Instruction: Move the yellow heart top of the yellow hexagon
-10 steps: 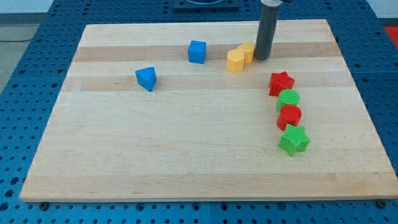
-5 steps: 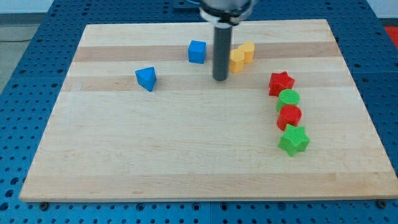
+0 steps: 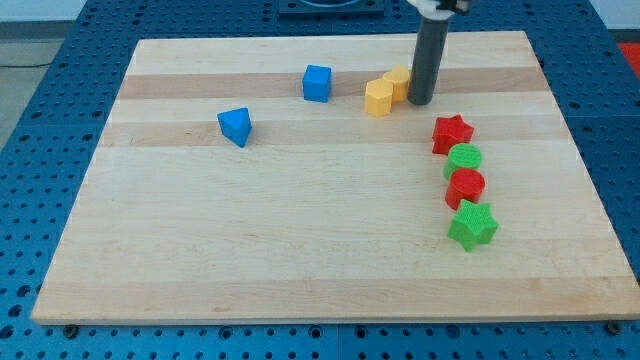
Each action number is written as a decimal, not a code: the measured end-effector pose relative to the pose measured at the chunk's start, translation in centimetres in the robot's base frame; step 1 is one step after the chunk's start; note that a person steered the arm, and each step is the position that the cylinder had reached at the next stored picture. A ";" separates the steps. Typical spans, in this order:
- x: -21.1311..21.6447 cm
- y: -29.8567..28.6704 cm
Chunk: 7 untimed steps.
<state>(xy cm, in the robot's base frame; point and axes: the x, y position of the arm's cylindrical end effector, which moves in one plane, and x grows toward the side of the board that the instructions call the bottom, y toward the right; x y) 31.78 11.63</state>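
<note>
Matte dark rod, my tip (image 3: 420, 101), no gripper here, planted on the pale wood-grain tabletop (image 3: 300, 230) just right of the smooth yellow heart (image 3: 398, 81) (pointing direction unclear), itself touching the yellow hexagon (image 3: 378, 97) at lower left.

Yellow hexagon (image 3: 378, 97) flat on board; yellow heart (image 3: 397, 81) touching its upper-right side.

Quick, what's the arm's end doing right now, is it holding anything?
No claw: my tip holds nothing, resting on the board just right of the yellow heart, which touches the yellow hexagon.
</note>
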 end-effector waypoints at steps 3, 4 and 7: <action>-1.8 -4.1; -1.6 -3.1; 1.1 -3.6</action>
